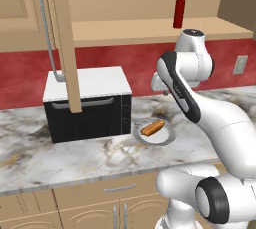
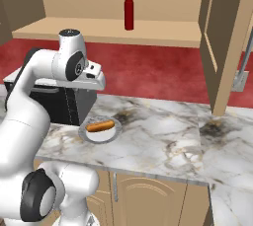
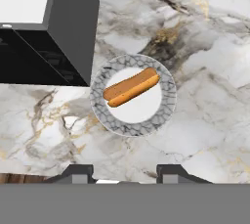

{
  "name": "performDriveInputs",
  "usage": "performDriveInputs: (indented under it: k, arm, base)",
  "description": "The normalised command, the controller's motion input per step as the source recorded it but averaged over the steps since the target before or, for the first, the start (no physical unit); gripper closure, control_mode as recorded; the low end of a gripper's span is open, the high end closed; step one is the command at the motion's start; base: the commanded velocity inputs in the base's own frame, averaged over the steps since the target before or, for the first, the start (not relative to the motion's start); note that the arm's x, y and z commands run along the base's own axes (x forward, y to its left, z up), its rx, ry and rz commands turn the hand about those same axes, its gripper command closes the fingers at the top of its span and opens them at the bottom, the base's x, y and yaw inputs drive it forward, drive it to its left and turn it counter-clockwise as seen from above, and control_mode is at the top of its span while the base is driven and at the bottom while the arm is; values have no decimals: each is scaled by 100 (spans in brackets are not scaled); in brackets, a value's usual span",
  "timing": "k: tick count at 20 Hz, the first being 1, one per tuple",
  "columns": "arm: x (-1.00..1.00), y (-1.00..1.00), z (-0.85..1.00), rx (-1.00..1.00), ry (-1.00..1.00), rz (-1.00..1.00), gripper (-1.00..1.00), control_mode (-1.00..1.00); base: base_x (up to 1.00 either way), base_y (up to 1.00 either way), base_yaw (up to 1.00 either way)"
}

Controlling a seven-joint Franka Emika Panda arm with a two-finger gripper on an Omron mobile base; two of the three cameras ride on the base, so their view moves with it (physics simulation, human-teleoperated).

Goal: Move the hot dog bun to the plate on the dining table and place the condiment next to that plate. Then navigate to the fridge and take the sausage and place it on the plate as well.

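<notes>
Bun (image 3: 131, 87) lies at twelve o'clock from my claw (image 3: 125, 173), axis two-to-eight; claw grasps nothing, jaws apart.

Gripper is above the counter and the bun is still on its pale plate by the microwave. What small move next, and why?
Probably lower the gripper straight toward the hot dog bun. In the hand view the bun lies untouched on the pale plate, ahead of the two fingertips, which stand apart with nothing between them, well above the counter. Turning the wrist to span the bun's narrow width may help.
</notes>
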Motion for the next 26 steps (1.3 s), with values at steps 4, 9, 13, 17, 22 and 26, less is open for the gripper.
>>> performDriveInputs:
  k: [4,9,13,17,22,26]
  arm:
    - [-19,0,-9,-1,-3,0,-100,-100]
    - [-14,-16,-41,0,-8,-11,-100,-100]
    - [0,-17,-68,0,0,-28,-100,-100]
    - [0,-18,-71,10,1,-24,-100,-100]
    - [12,-12,-70,22,9,-20,-100,-100]
    - [31,-4,-46,22,2,-17,-100,-100]
  base:
    - [0,0,0]
    - [0,0,0]
    - [0,0,0]
    - [0,0,0]
    - [0,0,0]
    - [0,0,0]
